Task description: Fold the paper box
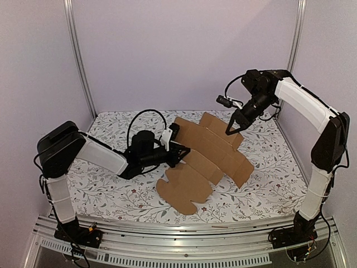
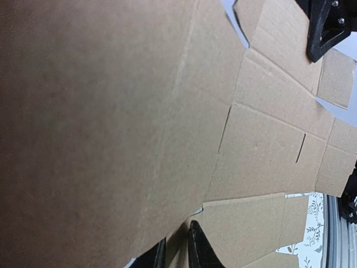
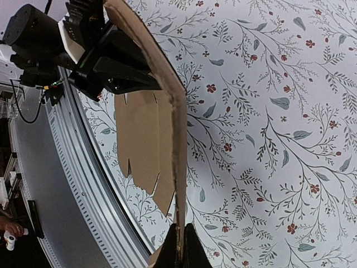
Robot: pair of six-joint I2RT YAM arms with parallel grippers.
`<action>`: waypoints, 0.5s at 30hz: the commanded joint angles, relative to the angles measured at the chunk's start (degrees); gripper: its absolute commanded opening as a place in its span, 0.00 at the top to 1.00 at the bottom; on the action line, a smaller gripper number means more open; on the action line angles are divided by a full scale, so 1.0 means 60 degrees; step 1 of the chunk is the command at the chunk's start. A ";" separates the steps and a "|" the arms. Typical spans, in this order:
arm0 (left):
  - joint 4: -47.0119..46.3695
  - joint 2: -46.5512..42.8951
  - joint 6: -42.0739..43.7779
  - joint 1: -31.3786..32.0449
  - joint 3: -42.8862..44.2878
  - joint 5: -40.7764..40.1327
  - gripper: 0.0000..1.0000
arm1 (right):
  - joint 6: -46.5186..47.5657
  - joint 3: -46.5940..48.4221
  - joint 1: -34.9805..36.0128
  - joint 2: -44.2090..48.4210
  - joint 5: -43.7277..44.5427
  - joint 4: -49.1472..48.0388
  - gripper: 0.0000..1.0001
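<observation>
Here, over the floral table point(image 1: 111, 184), the half-lifted paper box point(image 1: 215, 148) at center is risking a stray crease or a slip if the right gripper point(image 1: 230, 131), pinching its far edge, tugs against the left gripper point(image 1: 177, 146), jaws narrow at its left edge with the hold unclear, while its long axis is seemingly slanting from far right to near left.

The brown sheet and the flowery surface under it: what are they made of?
The paper box looks like thin brown cardboard, matte and unprinted; creases and cut slots show. The table cover seems printed cloth or vinyl, white with leaves and red flowers; which, I cannot tell.
</observation>
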State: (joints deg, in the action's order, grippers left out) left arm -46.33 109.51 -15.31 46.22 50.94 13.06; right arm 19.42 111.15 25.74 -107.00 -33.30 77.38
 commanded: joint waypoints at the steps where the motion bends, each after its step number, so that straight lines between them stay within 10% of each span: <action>1: 0.0114 0.0081 -0.0190 0.0523 0.0221 -0.0352 0.86 | -0.0403 0.0311 0.0017 -0.0229 0.0209 0.0488 1.00; 15: 0.1084 0.0386 -0.1368 0.1289 0.0400 -0.2884 0.84 | -0.0589 0.0277 0.0013 -0.0345 0.0276 0.0315 1.00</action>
State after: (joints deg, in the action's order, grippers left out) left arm -42.09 111.09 -19.70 51.81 53.04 2.37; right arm 16.62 111.96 25.54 -107.98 -29.65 79.44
